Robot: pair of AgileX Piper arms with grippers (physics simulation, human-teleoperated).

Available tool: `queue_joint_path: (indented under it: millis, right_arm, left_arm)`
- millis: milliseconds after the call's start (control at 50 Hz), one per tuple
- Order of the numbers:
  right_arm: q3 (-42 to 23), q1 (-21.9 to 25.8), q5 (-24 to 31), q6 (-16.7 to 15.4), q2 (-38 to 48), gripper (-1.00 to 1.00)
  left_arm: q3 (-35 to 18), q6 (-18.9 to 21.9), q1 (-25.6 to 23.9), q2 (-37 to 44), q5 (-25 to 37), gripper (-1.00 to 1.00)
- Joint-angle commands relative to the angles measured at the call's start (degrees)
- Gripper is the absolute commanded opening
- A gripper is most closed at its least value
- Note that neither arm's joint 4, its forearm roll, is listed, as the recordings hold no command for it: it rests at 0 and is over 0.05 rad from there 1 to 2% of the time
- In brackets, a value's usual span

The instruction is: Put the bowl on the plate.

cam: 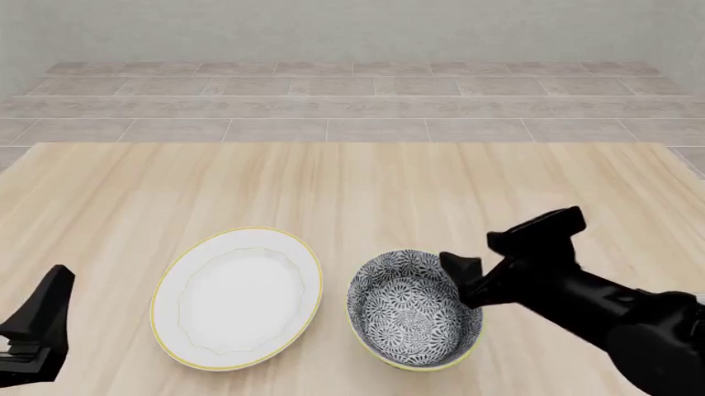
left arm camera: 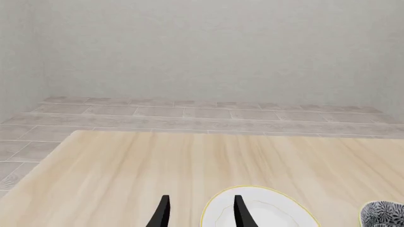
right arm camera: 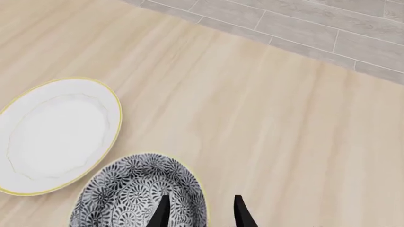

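The bowl (cam: 410,318), black-and-white floral with a thin yellowish rim, stands on the table just right of the plate (cam: 237,297), which is flat and white with a gold rim. My right gripper (cam: 467,279) is at the bowl's right rim and open. In the right wrist view, one of its fingers (right arm camera: 162,213) is over the bowl's (right arm camera: 129,196) inside and the other is outside the rim. My left gripper (cam: 55,287) is open near the table's front left, apart from the plate (left arm camera: 265,213). The bowl (left arm camera: 383,213) shows at that view's edge.
The light wooden table (cam: 352,181) carries only the plate and the bowl. Beyond its far edge lie a grey tiled floor (cam: 352,107) and a pale wall.
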Motion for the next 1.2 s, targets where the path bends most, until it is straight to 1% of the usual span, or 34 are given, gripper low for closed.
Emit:
queue_joint_path:
  millis: [20,260,380,400,580,840,980,1060,1200]
  right_arm:
    - [0.93,0.24,-2.58,0.71,2.90,1.00]
    - [1.54,0.30,-5.26,1.68,5.89,1.00]
    - [1.88,0.15,-6.45,1.45,6.99,1.00]
    - [1.97,-0.07,-7.42,1.48,8.25,1.00]
    - [2.47,-0.27,-10.48,1.95,11.87,1.00]
    - [2.89,0.02,-11.85,2.37,13.88,1.00]
    - [3.23,0.43,-12.95,3.17,15.30,1.00]
    - [3.40,0.39,-13.95,3.21,16.44,1.00]
    - [3.53,0.33,-13.99,3.12,16.80,1.00]
  left_arm:
    - [-0.11,0.03,-0.06,0.01,0.21,1.00]
    - [-0.50,-0.01,-0.11,0.01,0.70,1.00]
    - [-0.49,0.05,-0.13,0.00,0.67,1.00]
    - [-0.40,0.05,-0.09,0.00,0.55,1.00]
    - [0.16,0.11,-0.09,0.01,-0.04,1.00]
    - [-0.33,0.08,-0.07,-0.03,0.43,1.00]
    - [-0.50,0.04,-0.07,-0.03,0.59,1.00]
    - [-0.72,0.03,-0.06,-0.04,0.81,1.00]
    - [-0.82,0.02,-0.07,-0.04,0.90,1.00]
